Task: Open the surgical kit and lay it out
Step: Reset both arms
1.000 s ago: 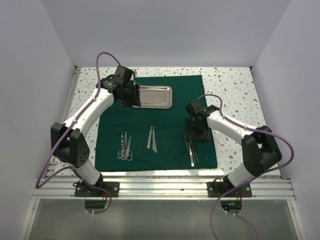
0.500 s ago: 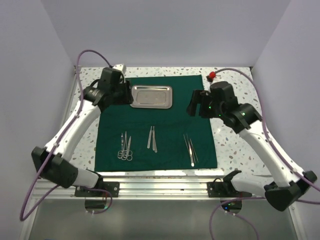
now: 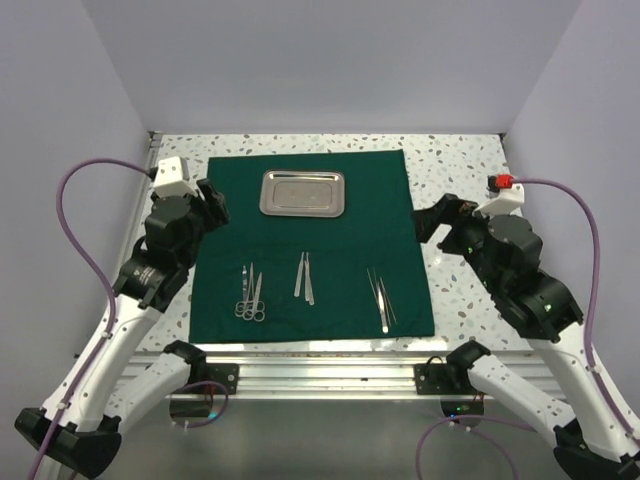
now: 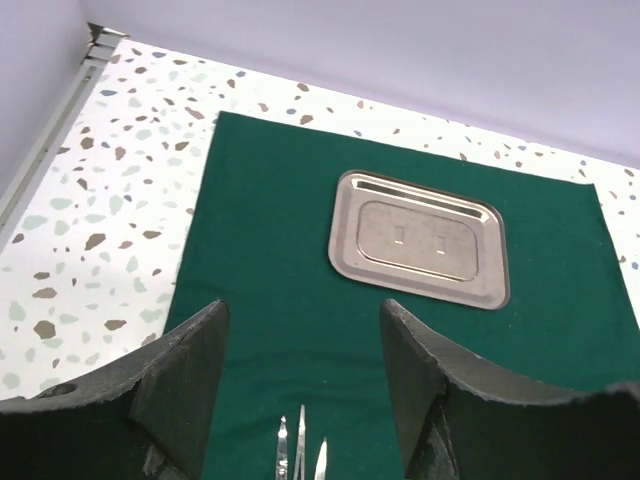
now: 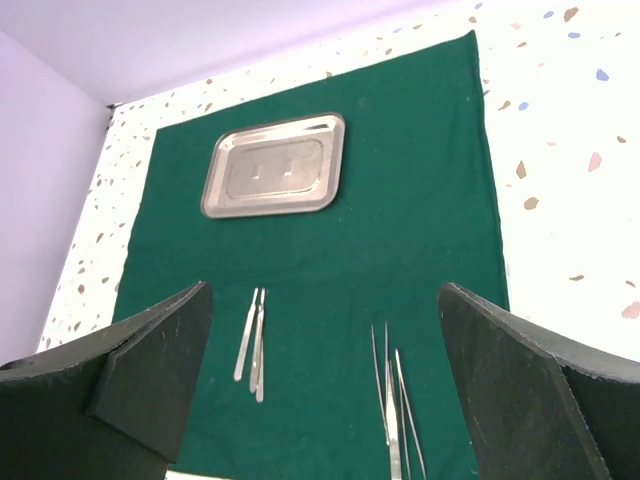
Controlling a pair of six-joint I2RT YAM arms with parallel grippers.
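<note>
Surgical kit position: spread open on the speckled table [image 3: 470, 160], between the two arms and apart from both grippers.

Left gripper [image 4: 302, 330]: jaws set a moderate gap apart, with nothing between them. The fingers [image 4: 180, 380] hang above the far left part of the green cloth [image 4: 270, 250] without touching it. In the top view this gripper [image 3: 212, 205] sits over the left edge of the cloth, roughly level with the tray.

Right gripper [image 5: 322, 300]: jaws spread wide, holding nothing. In the top view it [image 3: 432, 218] sits just beside the right edge of the cloth, over the table and raised clear of the surface.

Cloth: lies flat as one large square sheet, its edges roughly parallel to the table edges.

Steel tray [image 3: 303, 193]: rests on the far part of the cloth, about centred left to right, open side up.

Instruments: three groups lie in a row across the near half of the cloth, each pointing near to far.
- Left: ring-handled instruments [image 3: 250, 296], rings toward the arm bases.
- Middle: short tweezers [image 3: 304, 277].
- Right: long tweezers [image 3: 381, 298].

The groups lie well apart from each other and from the tray.

Arms: each rises from its base on the aluminium rail [image 3: 330, 372] at the near table edge. A purple cable [image 3: 75, 230] loops out from each wrist.
</note>
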